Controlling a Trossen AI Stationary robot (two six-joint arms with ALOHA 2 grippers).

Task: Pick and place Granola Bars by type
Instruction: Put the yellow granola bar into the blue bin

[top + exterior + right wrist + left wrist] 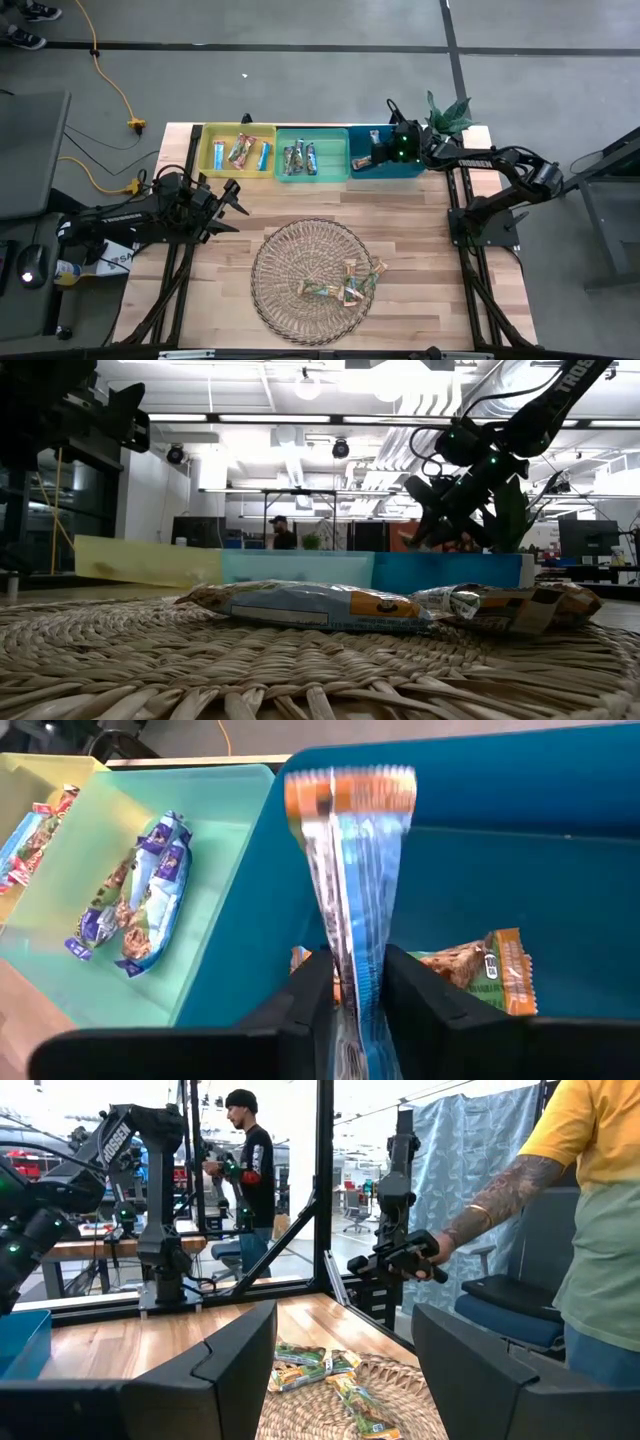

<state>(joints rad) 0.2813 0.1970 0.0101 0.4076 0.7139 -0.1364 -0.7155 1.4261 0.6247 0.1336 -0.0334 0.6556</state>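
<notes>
My right gripper point(358, 982) hangs over the teal bin point(385, 165), and its wrist camera shows what it carries: an orange-and-blue granola bar point(352, 870) pinched on edge between the two fingers, standing up above the bin's blue floor. Beneath it in that same bin lies an orange-wrapped bar point(478, 965), partly hidden by my fingers. From above, the right gripper point(392, 148) is just a dark mass over the teal bin and only an end of the held bar can be made out. The wrist camera also looks into the green bin point(215, 880) just beside the teal one, where three purple-blue wrapped bars point(140, 895) lie side by side; the overhead picture shows those bars point(299, 158) there too, and beyond the green bin the yellow bin point(238, 150) with four more bars point(240, 151) in it. My left gripper point(233, 205) waits off the yellow bin's near side, above bare table, its fingers partly open. Through that gap the left wrist camera sees the wicker plate point(400, 1390) with several bars point(315, 1370) scattered on it, and a person's forearm point(495, 1200) in the room beyond. The table-level camera puts those plate bars point(310, 605) right up close on the woven strands, with all three bins in a row behind.
</notes>
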